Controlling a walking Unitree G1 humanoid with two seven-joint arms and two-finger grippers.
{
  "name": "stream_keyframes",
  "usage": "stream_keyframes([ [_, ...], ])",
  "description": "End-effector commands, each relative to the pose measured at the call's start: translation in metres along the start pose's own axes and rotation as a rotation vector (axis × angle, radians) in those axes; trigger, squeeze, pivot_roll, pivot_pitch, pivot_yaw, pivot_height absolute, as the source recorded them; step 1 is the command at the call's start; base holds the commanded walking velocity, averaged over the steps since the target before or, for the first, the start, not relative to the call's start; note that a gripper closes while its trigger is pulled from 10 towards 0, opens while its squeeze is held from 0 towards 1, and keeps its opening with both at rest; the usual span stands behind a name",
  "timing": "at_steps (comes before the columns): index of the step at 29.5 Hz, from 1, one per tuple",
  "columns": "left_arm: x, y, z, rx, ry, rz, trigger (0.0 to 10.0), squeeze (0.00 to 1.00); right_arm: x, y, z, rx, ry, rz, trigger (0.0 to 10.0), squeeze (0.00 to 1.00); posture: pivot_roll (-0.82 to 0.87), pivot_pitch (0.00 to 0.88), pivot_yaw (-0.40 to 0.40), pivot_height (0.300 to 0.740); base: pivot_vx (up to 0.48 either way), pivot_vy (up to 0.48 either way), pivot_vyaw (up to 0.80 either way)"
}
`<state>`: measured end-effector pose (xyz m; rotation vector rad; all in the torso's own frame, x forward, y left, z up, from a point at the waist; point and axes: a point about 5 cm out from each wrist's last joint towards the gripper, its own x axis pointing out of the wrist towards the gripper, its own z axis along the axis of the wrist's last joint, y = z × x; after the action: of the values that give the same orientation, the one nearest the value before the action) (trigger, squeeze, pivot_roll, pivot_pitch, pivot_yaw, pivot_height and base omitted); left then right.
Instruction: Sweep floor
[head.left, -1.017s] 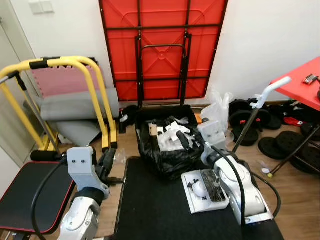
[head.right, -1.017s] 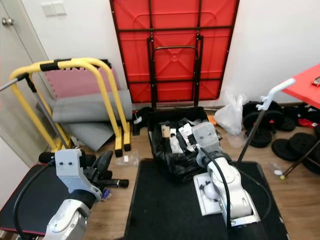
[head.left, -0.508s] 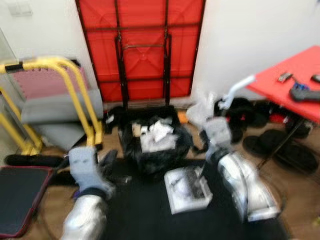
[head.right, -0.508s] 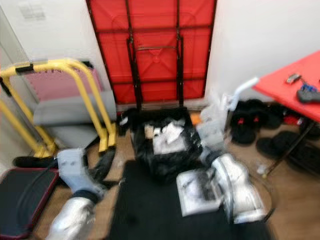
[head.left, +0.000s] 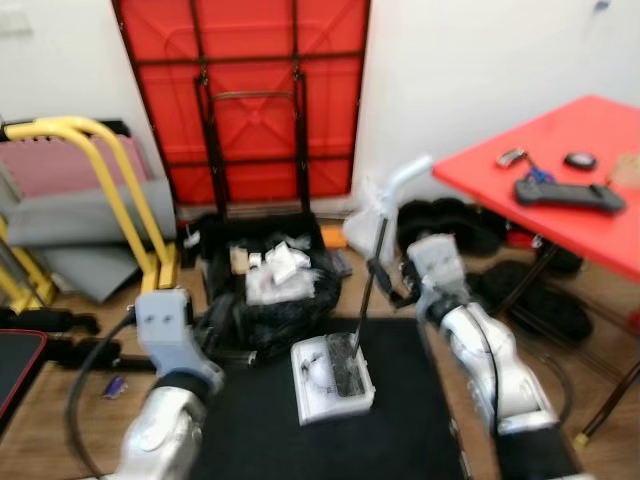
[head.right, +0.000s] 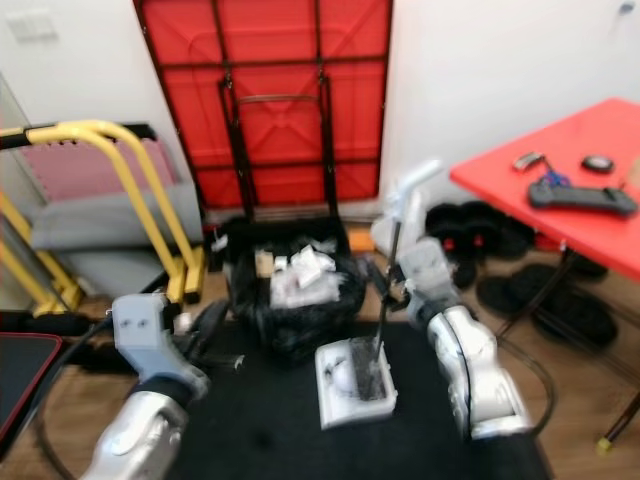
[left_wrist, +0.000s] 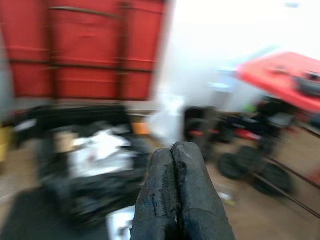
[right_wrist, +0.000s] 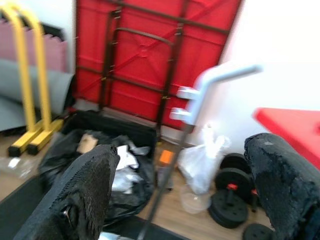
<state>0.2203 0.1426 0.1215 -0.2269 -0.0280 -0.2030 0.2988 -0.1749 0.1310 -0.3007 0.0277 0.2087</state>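
A white dustpan (head.left: 331, 378) lies on a black floor mat (head.left: 290, 445), and its long thin pole (head.left: 370, 285) rises to a pale bent handle (head.left: 408, 174). Behind it stands a black bin (head.left: 262, 292) lined with a bag and holding white scraps. My right gripper (head.left: 384, 282) is beside the pole at mid-height. In the right wrist view its fingers (right_wrist: 82, 195) stand wide open with the pole (right_wrist: 167, 165) between them, apart from both. My left gripper (left_wrist: 172, 150) is shut on nothing, held low by the bin's left side (head.left: 214, 320).
A red table (head.left: 560, 195) with a remote stands at the right, with black weight plates (head.left: 540, 310) under it. A folded red table (head.left: 240, 100) leans on the back wall. A yellow frame (head.left: 105, 190) and grey mats sit at the left. A white plastic bag (head.left: 365, 222) lies near the wall.
The camera has swung right, so the scene has shifted left and the red table shows more. My right arm has moved right and now reaches to the pole.
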Motion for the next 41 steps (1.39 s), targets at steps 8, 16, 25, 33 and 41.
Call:
stream_keyframes([
  [8, -0.0001, 0.0018, -0.0010, -0.020, 0.019, -0.037, 10.0, 0.00, 0.0037, 0.0028, 0.0015, 0.016, 0.001, 0.019, 10.0, 0.00, -0.13, 0.000, -0.006, 0.740, 0.000, 0.000, 0.00],
  [16, 0.0007, 0.0023, -0.0023, -0.016, 0.019, -0.030, 10.0, 0.00, 0.0044, -0.0004, -0.0018, 0.026, 0.016, 0.004, 10.0, 0.00, -0.14, 0.000, -0.007, 0.740, 0.037, 0.000, 0.50],
  [25, 0.0008, 0.0020, -0.0049, -0.026, 0.022, -0.047, 10.0, 0.00, 0.0026, 0.0051, -0.0041, -0.001, 0.014, 0.044, 10.0, 0.00, -0.15, 0.000, 0.003, 0.740, 0.396, 0.000, 0.54],
  [33, 0.0006, -0.0001, -0.0033, -0.035, 0.017, -0.058, 10.0, 0.00, 0.0030, -0.0003, -0.0049, 0.045, 0.012, 0.008, 10.0, 0.00, -0.14, 0.000, 0.003, 0.740, 0.413, 0.000, 0.06],
  [41, 0.0018, -0.0011, -0.0010, -0.039, 0.010, -0.062, 10.0, 0.00, 0.0044, -0.0006, -0.0016, 0.046, -0.003, 0.003, 10.0, 0.00, -0.14, 0.000, 0.004, 0.740, 0.418, 0.000, 0.00],
])
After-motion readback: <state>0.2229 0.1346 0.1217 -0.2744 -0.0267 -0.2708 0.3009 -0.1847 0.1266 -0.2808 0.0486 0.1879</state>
